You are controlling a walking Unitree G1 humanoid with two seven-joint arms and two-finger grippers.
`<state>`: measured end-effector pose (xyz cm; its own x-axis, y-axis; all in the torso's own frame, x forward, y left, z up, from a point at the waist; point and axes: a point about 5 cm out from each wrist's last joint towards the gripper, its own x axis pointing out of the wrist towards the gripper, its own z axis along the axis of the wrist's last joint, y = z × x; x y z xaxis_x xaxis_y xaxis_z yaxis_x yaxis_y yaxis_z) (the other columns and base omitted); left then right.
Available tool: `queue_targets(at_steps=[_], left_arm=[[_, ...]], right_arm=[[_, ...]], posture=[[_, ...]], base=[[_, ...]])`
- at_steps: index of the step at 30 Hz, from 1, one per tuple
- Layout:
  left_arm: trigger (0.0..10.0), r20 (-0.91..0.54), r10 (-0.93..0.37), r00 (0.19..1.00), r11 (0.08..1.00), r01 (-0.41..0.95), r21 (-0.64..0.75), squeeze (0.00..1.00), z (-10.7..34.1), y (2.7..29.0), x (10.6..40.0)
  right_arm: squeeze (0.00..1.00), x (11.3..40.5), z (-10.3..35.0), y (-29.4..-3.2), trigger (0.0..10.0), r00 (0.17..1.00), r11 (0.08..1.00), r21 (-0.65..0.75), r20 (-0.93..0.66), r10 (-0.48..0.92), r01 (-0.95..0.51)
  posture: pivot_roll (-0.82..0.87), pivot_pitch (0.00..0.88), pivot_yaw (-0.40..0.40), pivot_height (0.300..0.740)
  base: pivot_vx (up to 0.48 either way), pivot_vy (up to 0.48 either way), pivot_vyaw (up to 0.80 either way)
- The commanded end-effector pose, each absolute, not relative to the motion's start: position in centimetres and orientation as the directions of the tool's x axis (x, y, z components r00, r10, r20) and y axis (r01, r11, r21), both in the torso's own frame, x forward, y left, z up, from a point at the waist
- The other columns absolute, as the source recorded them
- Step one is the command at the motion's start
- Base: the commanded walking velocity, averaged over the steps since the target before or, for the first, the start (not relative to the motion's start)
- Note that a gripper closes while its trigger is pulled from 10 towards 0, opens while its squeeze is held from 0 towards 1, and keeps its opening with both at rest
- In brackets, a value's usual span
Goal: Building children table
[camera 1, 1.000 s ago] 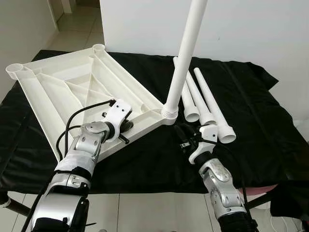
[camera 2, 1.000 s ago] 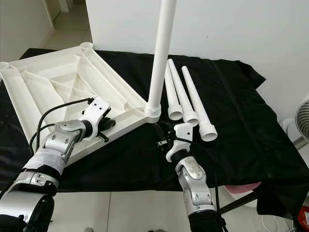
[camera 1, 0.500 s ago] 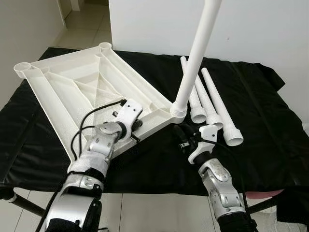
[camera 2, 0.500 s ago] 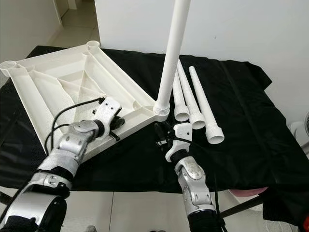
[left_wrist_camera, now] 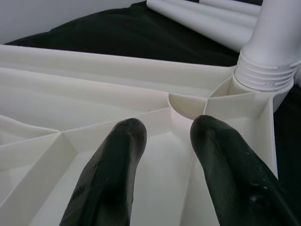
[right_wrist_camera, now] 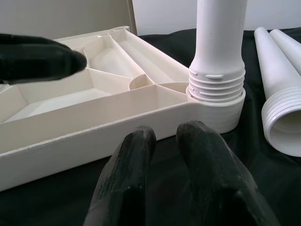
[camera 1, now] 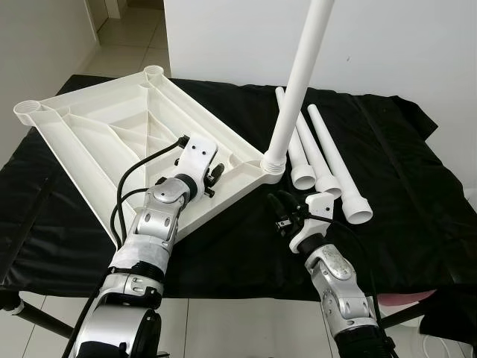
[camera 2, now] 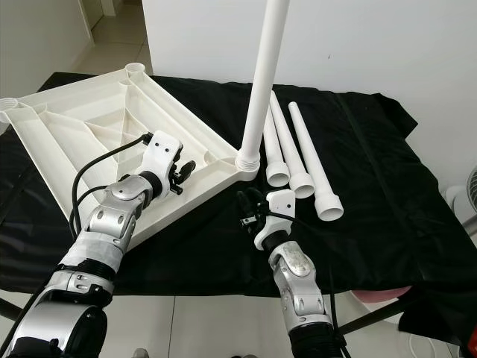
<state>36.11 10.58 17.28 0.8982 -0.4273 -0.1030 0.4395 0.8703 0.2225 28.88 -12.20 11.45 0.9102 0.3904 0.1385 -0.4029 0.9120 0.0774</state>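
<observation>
The white table top (camera 1: 97,134) lies upside down on the black cloth, ribs facing up. One white leg (camera 1: 298,82) stands screwed into its right corner socket (left_wrist_camera: 263,75). Three loose legs (camera 1: 328,160) lie side by side to the right of that corner. My left gripper (camera 1: 215,177) hovers over the ribbed underside just left of the standing leg, open, with nothing between its fingers (left_wrist_camera: 117,155). My right gripper (camera 1: 282,216) sits low over the cloth in front of the corner socket (right_wrist_camera: 216,108), fingers slightly apart and holding nothing.
The black cloth (camera 1: 417,186) covers a work table whose front edge runs just below my forearms. A white wall stands behind. Tiled floor shows at the far left, and a fan (camera 2: 469,194) is at the right edge.
My left gripper has moved forward over the table top toward the corner with the standing leg. The camera has shifted a little. The right gripper has stayed in place.
</observation>
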Motion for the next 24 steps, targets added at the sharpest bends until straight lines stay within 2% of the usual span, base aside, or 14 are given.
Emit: queue_targets(at_steps=[1, 3, 4, 5, 6, 7, 10, 12, 15, 16, 17, 22, 23, 24], left_arm=[[10.0, -0.079, -0.446, 0.892, 0.861, 0.451, 0.234, 0.0, 17.5, 11.0, 35.9], [10.0, -0.009, -0.505, 0.863, 0.795, 0.469, 0.384, 0.0, 18.3, 12.8, 35.1], [10.0, -0.009, -0.505, 0.863, 0.795, 0.469, 0.384, 0.0, 18.3, 12.8, 35.1], [10.0, -0.022, -0.536, 0.844, 0.754, 0.49, 0.437, 0.0, 18.2, 13.2, 34.7], [10.0, -0.022, -0.536, 0.844, 0.754, 0.49, 0.437, 0.0, 18.2, 13.2, 34.7], [10.0, -0.067, -0.561, 0.825, 0.711, 0.522, 0.471, 0.0, 17.9, 14.6, 34.2], [10.0, -0.081, -0.559, 0.825, 0.708, 0.526, 0.471, 0.0, 17.9, 15.2, 34.2], [10.0, -0.126, -0.549, 0.826, 0.695, 0.535, 0.48, 0.0, 17.8, 17.0, 34.2], [10.0, -0.14, -0.549, 0.824, 0.69, 0.541, 0.48, 0.0, 17.8, 17.5, 34.2], [10.0, -0.165, -0.528, 0.833, 0.7, 0.537, 0.472, 1.0, 17.8, 18.8, 34.3], [10.0, -0.189, -0.52, 0.833, 0.699, 0.542, 0.467, 1.0, 17.8, 19.8, 34.2], [10.0, -0.222, -0.502, 0.836, 0.684, 0.541, 0.489, 1.0, 17.9, 21.4, 34.2], [10.0, -0.266, -0.481, 0.835, 0.668, 0.546, 0.505, 1.0, 17.7, 22.3, 34.2], [10.0, -0.29, -0.465, 0.836, 0.656, 0.546, 0.521, 0.0, 17.8, 23.2, 34.3]], right_arm=[[0.0, 28.9, 11.2, -12.4, 10.0, 0.914, 0.916, 0.07, 0.129, 0.384, -0.395], [0.0, 28.9, 11.1, -12.4, 10.0, 0.913, 0.915, 0.067, 0.127, 0.387, -0.398], [0.0, 28.9, 11.1, -12.4, 10.0, 0.913, 0.915, 0.067, 0.127, 0.387, -0.398], [0.0, 28.9, 11.1, -12.4, 10.0, 0.913, 0.915, 0.066, 0.126, 0.388, -0.398], [0.0, 28.9, 11.1, -12.4, 10.0, 0.913, 0.915, 0.066, 0.126, 0.388, -0.398], [0.0, 28.8, 11.0, -12.5, 10.0, 0.912, 0.914, 0.063, 0.123, 0.391, -0.4], [0.0, 28.8, 11.0, -12.5, 10.0, 0.912, 0.914, 0.062, 0.122, 0.392, -0.401], [0.0, 28.8, 10.9, -12.6, 10.0, 0.912, 0.914, 0.06, 0.119, 0.393, -0.402], [0.0, 28.8, 10.9, -12.6, 10.0, 0.912, 0.914, 0.06, 0.119, 0.393, -0.402], [0.0, 28.7, 10.9, -12.6, 10.0, 0.912, 0.914, 0.059, 0.118, 0.394, -0.402], [0.0, 28.7, 10.8, -12.6, 10.0, 0.912, 0.914, 0.057, 0.117, 0.394, -0.402], [0.0, 28.7, 10.8, -12.7, 10.0, 0.912, 0.914, 0.056, 0.116, 0.394, -0.402], [0.0, 28.7, 10.8, -12.7, 10.0, 0.912, 0.914, 0.055, 0.116, 0.393, -0.401], [0.0, 28.8, 10.7, -12.7, 10.0, 0.912, 0.914, 0.054, 0.115, 0.393, -0.401]], posture=[[0.01, 0.0, -0.038, 0.74], [0.01, 0.0, -0.04, 0.74], [0.01, 0.0, -0.04, 0.74], [0.01, 0.0, -0.042, 0.74], [0.01, 0.0, -0.042, 0.74], [0.02, 0.0, -0.042, 0.74], [0.02, 0.0, -0.042, 0.74], [0.02, 0.0, -0.041, 0.74], [0.02, 0.0, -0.041, 0.74], [0.02, 0.0, -0.04, 0.74], [0.02, 0.0, -0.04, 0.74], [0.02, 0.0, -0.04, 0.74], [0.02, 0.0, -0.041, 0.74], [0.02, 0.0, -0.041, 0.74]], base=[[0.0, 0.0, 0.0], [0.0, 0.0, 0.0], [0.0, 0.0, 0.0], [0.0, 0.0, 0.0], [0.0, 0.0, 0.0], [0.0, 0.0, 0.0], [0.0, 0.0, 0.0], [0.0, 0.0, 0.0], [0.0, 0.0, 0.0], [0.0, 0.0, 0.0], [0.0, 0.0, 0.0], [0.0, 0.0, 0.0], [0.0, 0.0, 0.0], [0.0, 0.0, 0.0]])
